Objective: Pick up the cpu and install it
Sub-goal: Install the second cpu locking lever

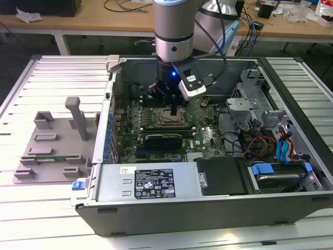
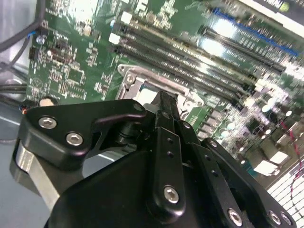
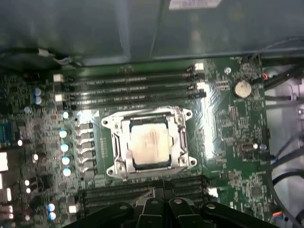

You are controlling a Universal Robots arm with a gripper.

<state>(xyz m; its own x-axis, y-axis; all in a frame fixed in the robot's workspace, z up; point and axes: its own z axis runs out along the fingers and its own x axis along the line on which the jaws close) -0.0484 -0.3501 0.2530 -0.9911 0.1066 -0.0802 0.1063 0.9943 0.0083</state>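
I have the arm reaching down into the open computer case (image 1: 218,208), which lies on its side on the slatted table (image 1: 31,219). In the first wrist view the cpu (image 3: 148,145) sits flat inside the metal-framed socket (image 3: 108,121) on the green motherboard (image 3: 228,133), its silvery top facing the camera, with rows of memory slots (image 3: 128,88) on either side of the socket. The gripper (image 3: 164,187) hangs just beside the socket's edge, close above the board, and I see nothing between its fingers; the cpu is apart from it, seated in the socket. In the second wrist view the gripper's black linkage (image 2: 164,156) narrows toward its tip over the socket, and the fingers are together. On the exterior view's left a grey fixture (image 1: 52,151) rests on the table beside the case.
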